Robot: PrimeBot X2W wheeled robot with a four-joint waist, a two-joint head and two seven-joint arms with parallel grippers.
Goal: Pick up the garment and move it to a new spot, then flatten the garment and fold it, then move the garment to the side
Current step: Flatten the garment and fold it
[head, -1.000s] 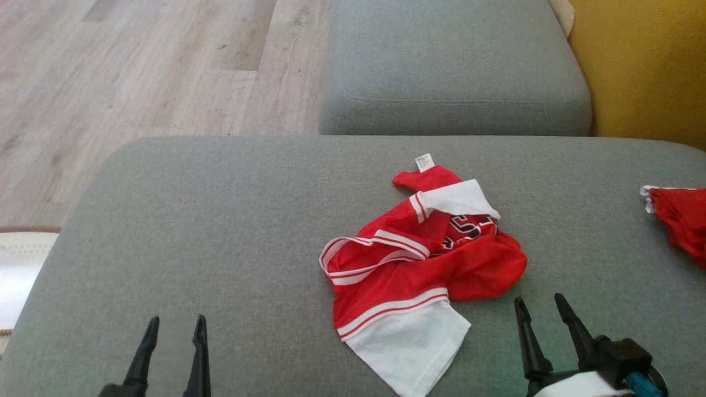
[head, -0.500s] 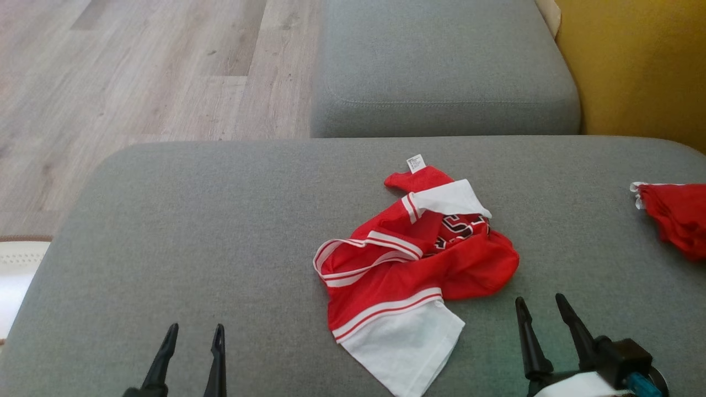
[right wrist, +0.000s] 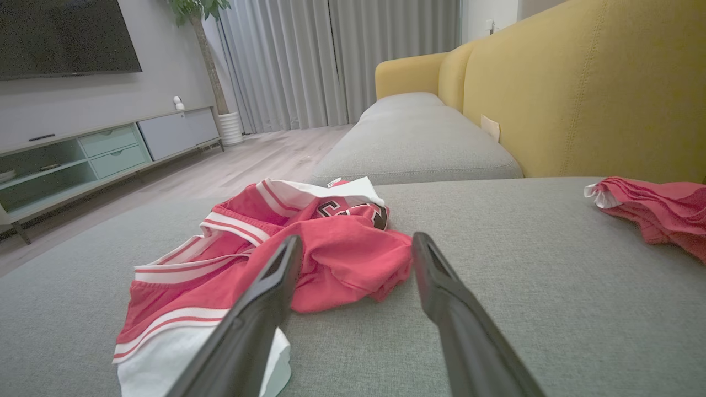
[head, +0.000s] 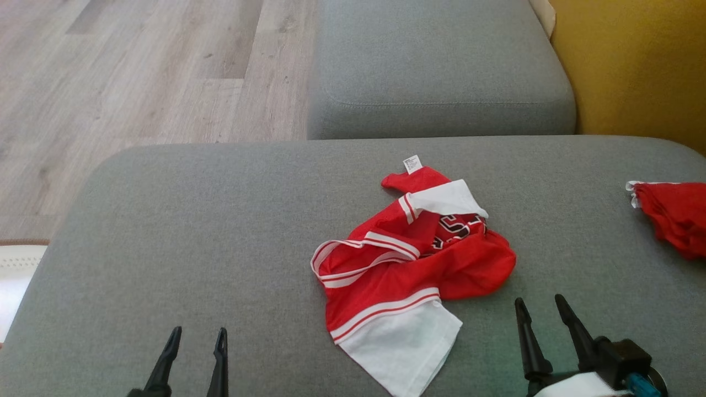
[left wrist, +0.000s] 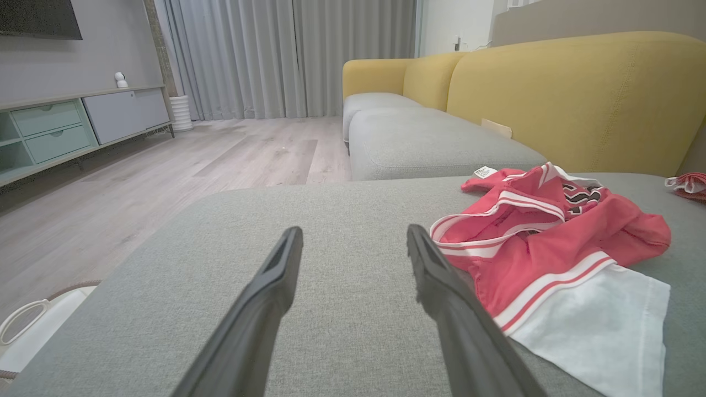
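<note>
A crumpled red garment (head: 419, 264) with white stripes and white panels lies bunched near the middle of the grey sofa cushion (head: 193, 231). It also appears in the left wrist view (left wrist: 551, 242) and the right wrist view (right wrist: 309, 248). My left gripper (head: 198, 333) hovers open at the lower left, well left of the garment, nothing between its fingers. My right gripper (head: 540, 306) stands open at the lower right, just short of the garment's right lobe. In the wrist views the left gripper (left wrist: 353, 234) and right gripper (right wrist: 356, 240) show spread jaws.
A second red cloth (head: 670, 212) lies at the cushion's right edge. Another grey seat cushion (head: 441, 66) sits beyond, with a yellow backrest (head: 634, 66) to the right. Wooden floor (head: 138, 71) lies to the left, and a white object with a brown rim by the cushion's left edge.
The head camera has shifted, sliding the whole scene slightly left. My left gripper has moved a little right and lower in the head view. The garment has not moved on the cushion.
</note>
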